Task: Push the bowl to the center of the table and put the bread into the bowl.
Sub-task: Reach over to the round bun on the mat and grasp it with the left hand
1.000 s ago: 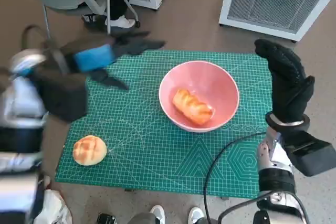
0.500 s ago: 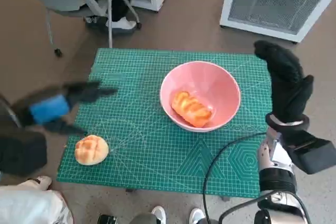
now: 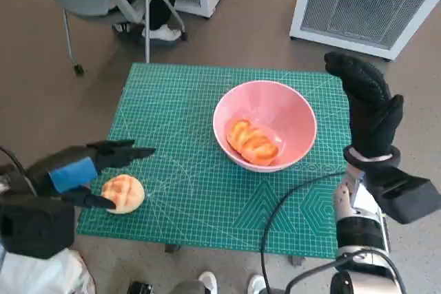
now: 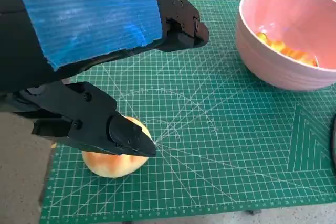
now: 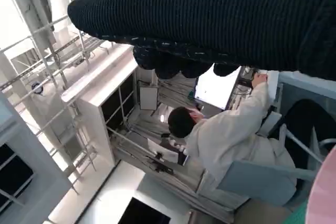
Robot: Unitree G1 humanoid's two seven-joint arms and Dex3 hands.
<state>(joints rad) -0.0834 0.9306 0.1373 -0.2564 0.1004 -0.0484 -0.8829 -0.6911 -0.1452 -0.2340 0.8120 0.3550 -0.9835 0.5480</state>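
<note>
One pink bowl (image 3: 265, 133) stood near the middle of the green-matted surface (image 3: 193, 191), holding one long bread loaf (image 3: 252, 140). A second, round bread bun (image 3: 123, 193) lay near the surface's front-left corner. The left robot hand (image 3: 86, 168) reached over that bun, fingers spread around it, thumb above it. The right robot hand (image 3: 365, 105) stood upright beside the bowl, fingers together, holding nothing.

Left hand (image 3: 76, 173): black, angular fingers, blue tape across its back. Right hand (image 3: 368, 111): black knitted glove, ribbed weave. Forearms pale silver-white; black block at each wrist; black cable looping beside right forearm.
</note>
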